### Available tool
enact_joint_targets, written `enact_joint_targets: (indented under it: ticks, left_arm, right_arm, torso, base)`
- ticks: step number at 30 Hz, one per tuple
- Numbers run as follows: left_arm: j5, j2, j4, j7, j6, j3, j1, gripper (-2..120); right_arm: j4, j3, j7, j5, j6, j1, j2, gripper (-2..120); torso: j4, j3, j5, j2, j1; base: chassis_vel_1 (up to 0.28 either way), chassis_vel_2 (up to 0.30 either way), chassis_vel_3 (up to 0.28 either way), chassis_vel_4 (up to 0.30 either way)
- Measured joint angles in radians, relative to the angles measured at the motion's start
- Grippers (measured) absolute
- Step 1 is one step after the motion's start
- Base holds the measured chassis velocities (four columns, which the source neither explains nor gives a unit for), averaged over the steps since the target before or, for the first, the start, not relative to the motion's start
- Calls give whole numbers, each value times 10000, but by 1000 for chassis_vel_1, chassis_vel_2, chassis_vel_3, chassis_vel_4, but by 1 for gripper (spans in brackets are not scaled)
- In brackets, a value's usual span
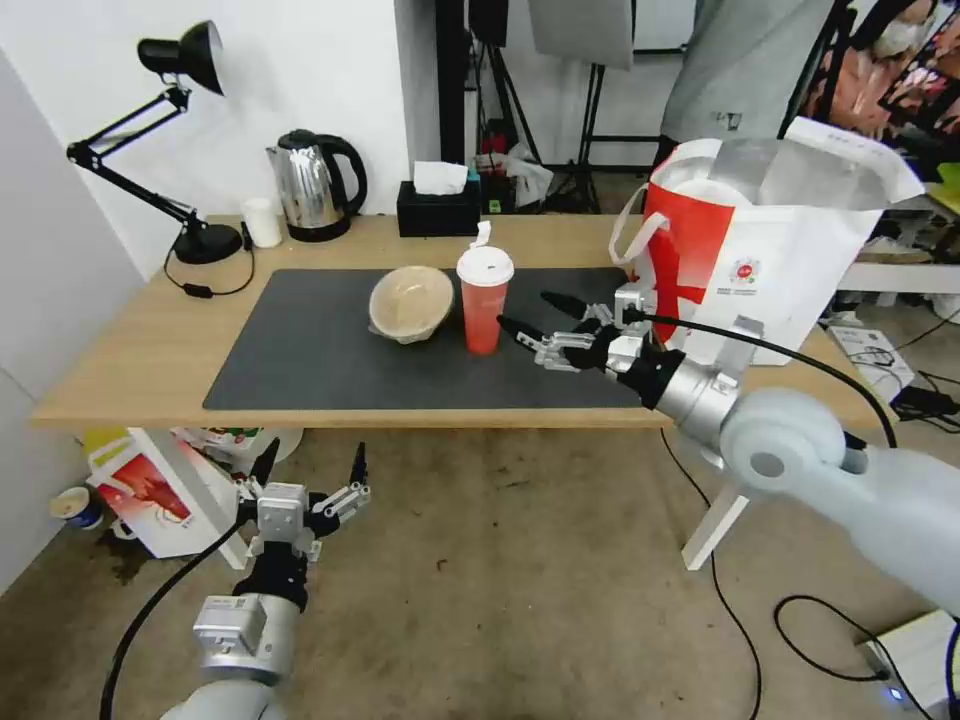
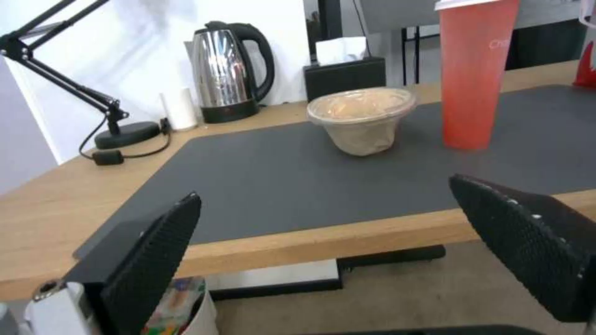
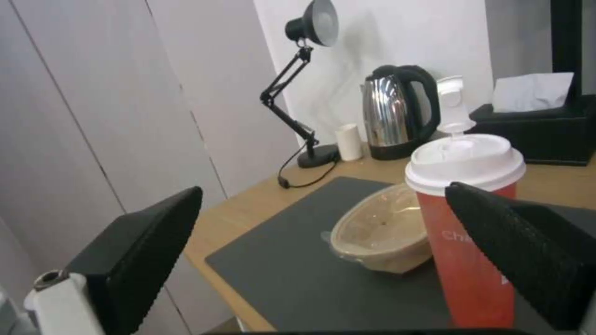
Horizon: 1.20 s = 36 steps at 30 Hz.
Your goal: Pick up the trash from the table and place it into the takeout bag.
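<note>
Right gripper (image 1: 537, 318) spread wide over the mat (image 1: 320, 340), just beside the red cup (image 1: 484, 300), holding nothing. Beige bowl (image 1: 410, 302) tilted left of cup. Left gripper (image 1: 310, 470) released, below table (image 1: 130, 350) edge.

White wall (image 1: 300, 60), worn brownish floor (image 1: 520, 600), black desk lamp (image 1: 180, 60), possibly studio stands (image 1: 600, 110) behind

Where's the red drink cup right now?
The red drink cup stands upright mid-mat, just right of the beige paper bowl, with the right end effector open beside it.
</note>
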Motion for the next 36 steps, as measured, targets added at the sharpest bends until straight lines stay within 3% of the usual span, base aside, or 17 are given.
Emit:
enact_joint_targets:
  ticks: [19,36]
  left_arm:
    - [0,0,0,0,0,0,0,100]
    - [0,0,0,0,0,0,0,100]
  right_arm:
    - [-836,-829,193,-214,-36,676,925,100]
    - [-1136,-709,417,-435,-42,638,973,100]
  torso:
    - [-1,0,0,2,0]
    - [-1,0,1,1,-2]
  base:
    - [0,0,0,0]
    - [0,0,0,0]
